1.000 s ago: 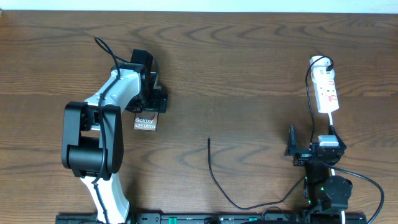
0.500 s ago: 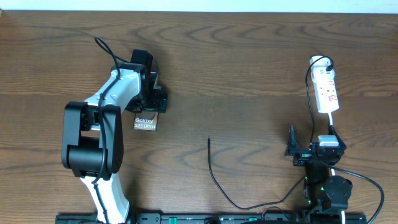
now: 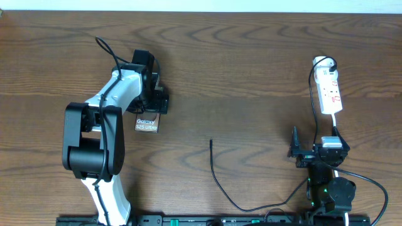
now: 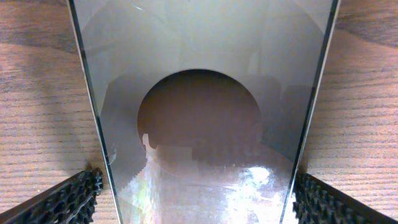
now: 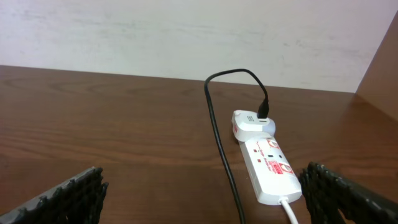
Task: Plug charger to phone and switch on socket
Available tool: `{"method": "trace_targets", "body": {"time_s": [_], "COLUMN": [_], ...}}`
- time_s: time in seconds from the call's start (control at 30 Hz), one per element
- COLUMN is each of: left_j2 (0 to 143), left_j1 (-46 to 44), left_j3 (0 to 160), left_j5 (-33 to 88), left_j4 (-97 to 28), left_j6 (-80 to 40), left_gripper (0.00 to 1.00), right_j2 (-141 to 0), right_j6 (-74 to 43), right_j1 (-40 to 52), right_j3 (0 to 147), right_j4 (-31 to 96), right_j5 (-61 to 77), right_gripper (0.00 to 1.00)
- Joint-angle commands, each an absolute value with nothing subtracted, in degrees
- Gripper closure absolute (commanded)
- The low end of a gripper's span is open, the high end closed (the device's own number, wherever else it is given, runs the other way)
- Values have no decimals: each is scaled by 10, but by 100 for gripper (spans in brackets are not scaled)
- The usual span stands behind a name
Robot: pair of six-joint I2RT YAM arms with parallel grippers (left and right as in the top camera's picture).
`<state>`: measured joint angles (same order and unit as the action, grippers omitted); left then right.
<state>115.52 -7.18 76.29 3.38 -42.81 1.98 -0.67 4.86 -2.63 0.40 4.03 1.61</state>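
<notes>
The phone (image 3: 146, 123) lies flat on the wooden table at the left, its white lettering showing. My left gripper (image 3: 154, 108) stands open astride its far half. In the left wrist view the phone (image 4: 199, 124) fills the space between my pads (image 4: 68, 199), with thin slivers of wood showing at both edges. The charger cable (image 3: 217, 179) curves over the table's middle, its plug tip (image 3: 211, 142) lying free. The white socket (image 3: 330, 91) lies at the right. Short of it, my right gripper (image 3: 314, 141) is open and empty. The right wrist view shows the socket (image 5: 270, 165) and cable (image 5: 217, 143) ahead.
A white adapter (image 5: 252, 121) with the black cable plugged into it sits at the socket's far end. The socket's white cord (image 3: 335, 122) runs toward the right arm's base (image 3: 330, 188). The left arm's base (image 3: 94, 157) stands at the front left. A pale wall (image 5: 186, 31) rises behind the table.
</notes>
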Motion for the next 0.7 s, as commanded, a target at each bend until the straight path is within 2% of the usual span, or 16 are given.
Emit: {"method": "trace_targets", "body": {"time_s": [0.0,0.67], "left_j2": [1154,1154], "left_j1": [-70,-70], "left_j3": [752,752], "left_j5": [27,27], "left_j4": [-430,-434], "left_j6": [26,26], "left_gripper": [6,13], "right_j2": [-3,-3], "right_j6": [54,54], "right_j1": [-24,-24], "right_j3": [3,3], "right_j4": [43,43], "right_j5": [15,15], "right_gripper": [1,1]}}
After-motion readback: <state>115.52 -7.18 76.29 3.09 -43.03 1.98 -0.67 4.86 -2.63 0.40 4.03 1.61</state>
